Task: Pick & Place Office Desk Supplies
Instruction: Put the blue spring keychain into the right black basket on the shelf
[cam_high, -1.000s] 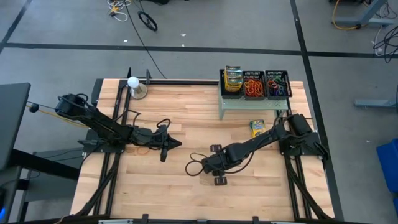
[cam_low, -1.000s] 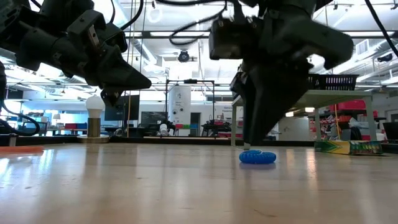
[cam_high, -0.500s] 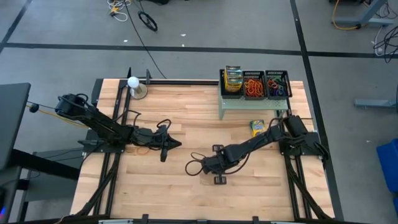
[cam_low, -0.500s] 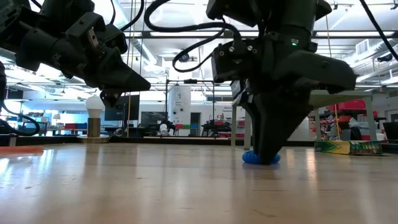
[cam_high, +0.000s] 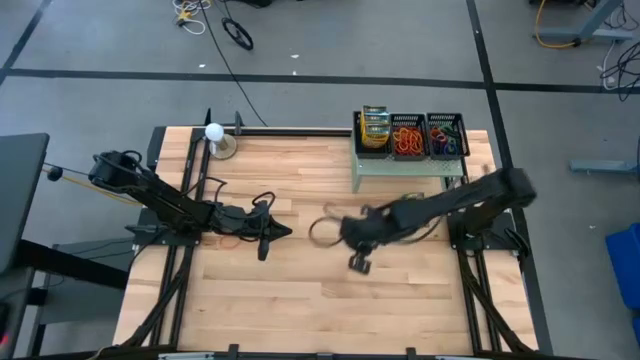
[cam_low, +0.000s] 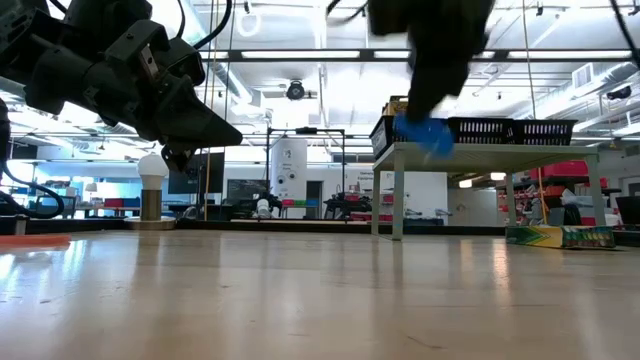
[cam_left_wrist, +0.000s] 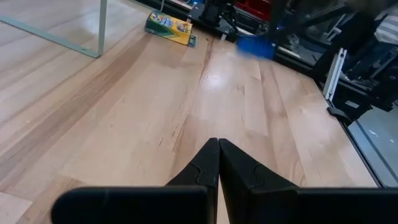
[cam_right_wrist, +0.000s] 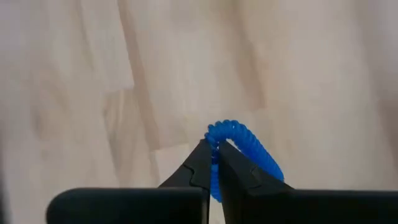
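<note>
My right gripper (cam_right_wrist: 216, 144) is shut on a blue coiled band loop (cam_right_wrist: 245, 146) and carries it well above the table, at about the shelf's height in the low view (cam_low: 425, 133). In the high view the right arm is blurred over the table's middle (cam_high: 352, 230). My left gripper (cam_left_wrist: 217, 146) hangs shut above the table's left half (cam_high: 286, 232) and holds nothing. One crayon box (cam_left_wrist: 169, 25) lies flat on the table near the shelf. Three black mesh trays stand on the pale green shelf (cam_high: 400, 170), holding crayon boxes (cam_high: 375, 128) and rubber bands (cam_high: 407, 138). My right gripper pinches one side of the blue loop's coil (cam_right_wrist: 214, 138) between its two fingertips, coming from above. The remaining coil curves out past the fingertips. The loop is lifted clear of the table.
A white ball on a stand (cam_high: 214, 133) sits at the far left of the table. The shelf stands on legs at the far right, with the lying crayon box (cam_low: 545, 236) near it. Bare wood lies between and in front of both arms.
My right gripper came down onto the blue loop lying near the table's middle, took hold of it and rose quickly, swinging toward the far edge and the shelf. The loop went from lying flat on the wood to hanging clear in the fingers.
</note>
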